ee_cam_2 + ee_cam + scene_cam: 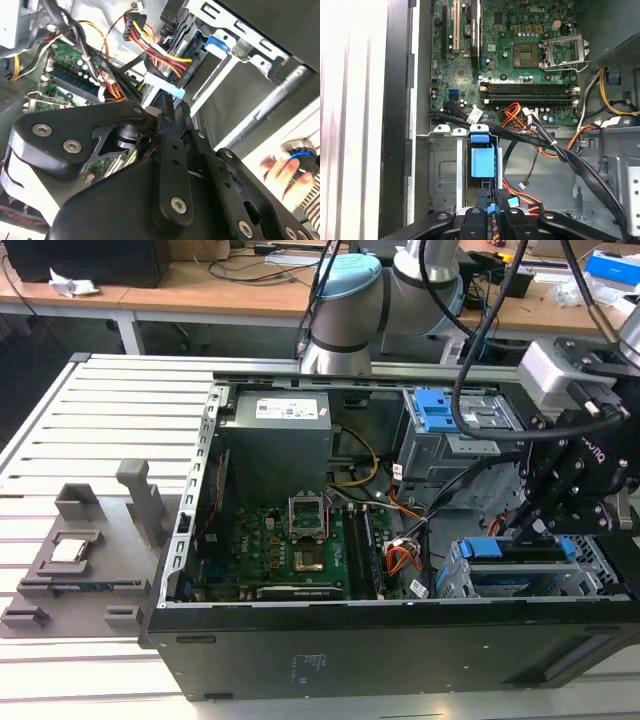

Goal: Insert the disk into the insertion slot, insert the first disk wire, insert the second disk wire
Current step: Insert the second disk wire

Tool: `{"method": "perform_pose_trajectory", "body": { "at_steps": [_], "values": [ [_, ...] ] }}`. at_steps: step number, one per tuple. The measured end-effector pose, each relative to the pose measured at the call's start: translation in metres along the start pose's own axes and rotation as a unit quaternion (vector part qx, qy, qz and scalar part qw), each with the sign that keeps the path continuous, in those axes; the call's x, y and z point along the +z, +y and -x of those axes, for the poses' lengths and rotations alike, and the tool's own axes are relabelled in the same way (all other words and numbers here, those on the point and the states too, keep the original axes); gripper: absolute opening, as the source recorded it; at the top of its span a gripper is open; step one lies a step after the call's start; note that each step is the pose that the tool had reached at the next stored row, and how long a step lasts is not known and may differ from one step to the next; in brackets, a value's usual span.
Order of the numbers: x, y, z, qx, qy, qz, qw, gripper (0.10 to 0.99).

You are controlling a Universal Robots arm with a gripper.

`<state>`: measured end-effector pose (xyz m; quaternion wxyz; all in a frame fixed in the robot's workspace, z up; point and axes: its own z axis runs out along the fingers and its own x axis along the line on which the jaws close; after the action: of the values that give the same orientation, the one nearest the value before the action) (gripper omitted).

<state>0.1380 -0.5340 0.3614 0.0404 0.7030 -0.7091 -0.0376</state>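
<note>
The disk (515, 583), dark in its blue carrier, lies inside the insertion slot (592, 565), the low grey cage at the exterior view's right; its blue carrier tab (482, 162) faces the first wrist view. A connector with red, yellow and black wires (165, 61) sits at the disk's end. My gripper (530, 530) hangs over that cage. In the second wrist view its fingers (175, 106) stand nearly together, pinched on a light-blue wire connector (165, 90) right against the disk's end. How deep either connector sits is hidden.
A taller grey cage with a blue clip (440, 410) stands behind the slot. Loose black and orange cables (555, 147) cross between motherboard (530, 55) and cages. A person's hand (282, 170) is outside the case wall. A grey fixture (75, 560) lies on the slatted table.
</note>
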Motion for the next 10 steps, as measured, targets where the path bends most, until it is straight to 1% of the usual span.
{"method": "perform_pose_trajectory", "body": {
  "at_steps": [1, 2, 3, 4, 5, 7, 10],
  "values": [
    [-0.0073, 0.0008, 0.0011, 0.0, 0.0, 0.0, 1.0, 0.204],
    [-0.0105, 0.0012, 0.0016, 0.0, 0.0, 0.0, 1.0, 0.204],
    [-0.0162, 0.0018, 0.0025, 0.0, 0.0, 0.0, 1.0, 0.133],
    [-0.0272, 0.003, 0.0046, 0.0, 0.0, 0.0, 1.0, 0.106],
    [-0.0308, 0.0034, 0.0047, 0.0, 0.0001, 0.0, 1.0, 0.106],
    [-0.033, 0.0036, 0.0047, 0.0, -0.0001, 0.0, 1.0, 0.106],
    [-0.0332, 0.0037, 0.0047, 0.0, 0.0, 0.0, 1.0, 0.106]
  ]
}}
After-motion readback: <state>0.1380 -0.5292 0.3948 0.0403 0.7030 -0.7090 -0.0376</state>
